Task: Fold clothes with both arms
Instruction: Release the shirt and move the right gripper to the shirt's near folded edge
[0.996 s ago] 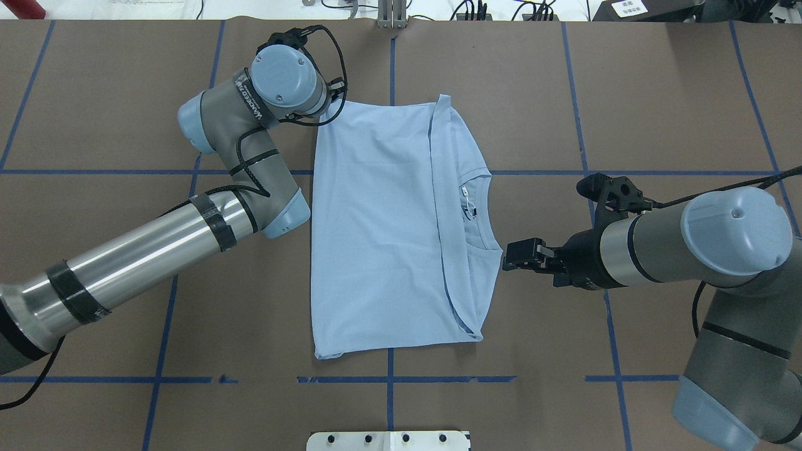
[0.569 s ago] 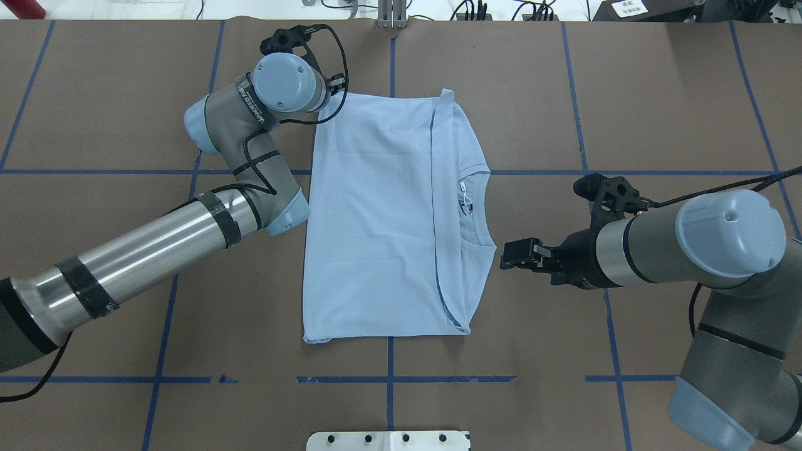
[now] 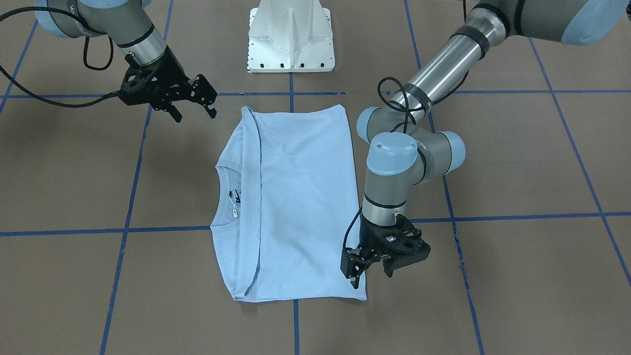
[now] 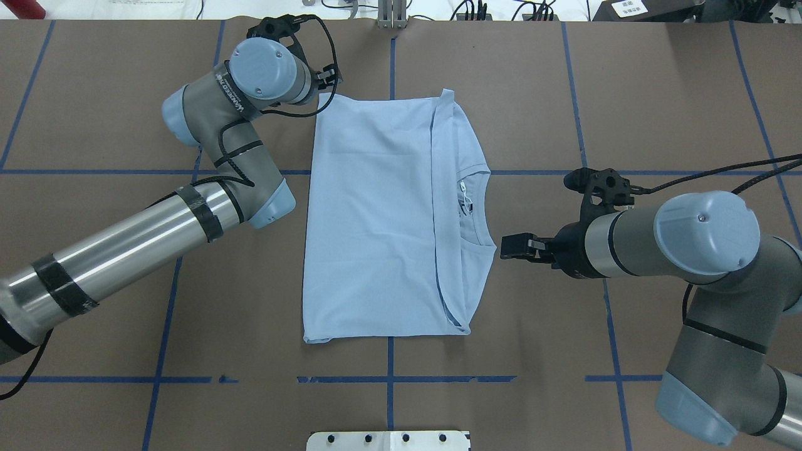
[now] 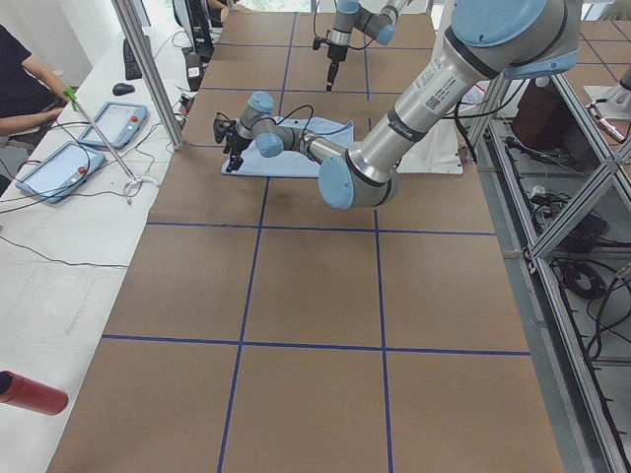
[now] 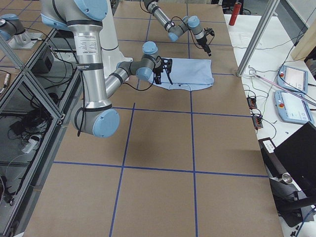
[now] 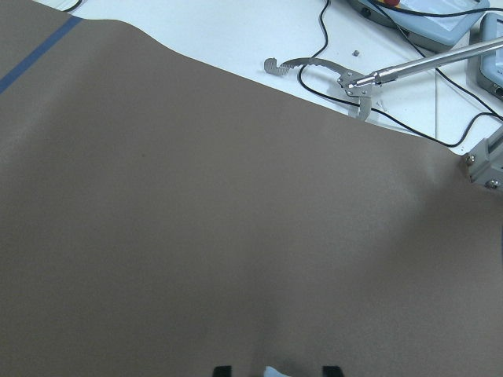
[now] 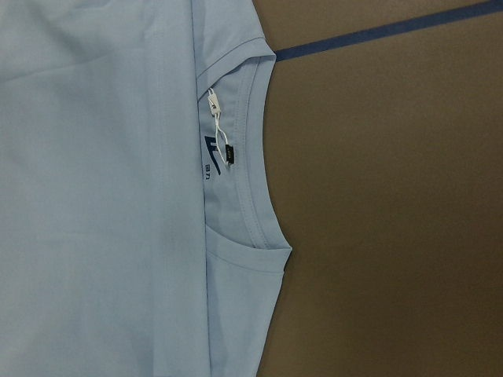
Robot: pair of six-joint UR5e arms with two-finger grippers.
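left hand [image 3: 371, 277] apart, empty, T-shirt [image 3: 296, 197] corner just below it | right hand [image 3: 195, 117] apart, empty, collar [image 8: 258, 157] near, ahead of it | T-shirt folded flat on worktop [image 3: 517, 172]

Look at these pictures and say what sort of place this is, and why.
Most likely a robotics lab: the left arm and right arm flank a T-shirt on a table marked with a blue tape grid, with control tablets on a side bench.
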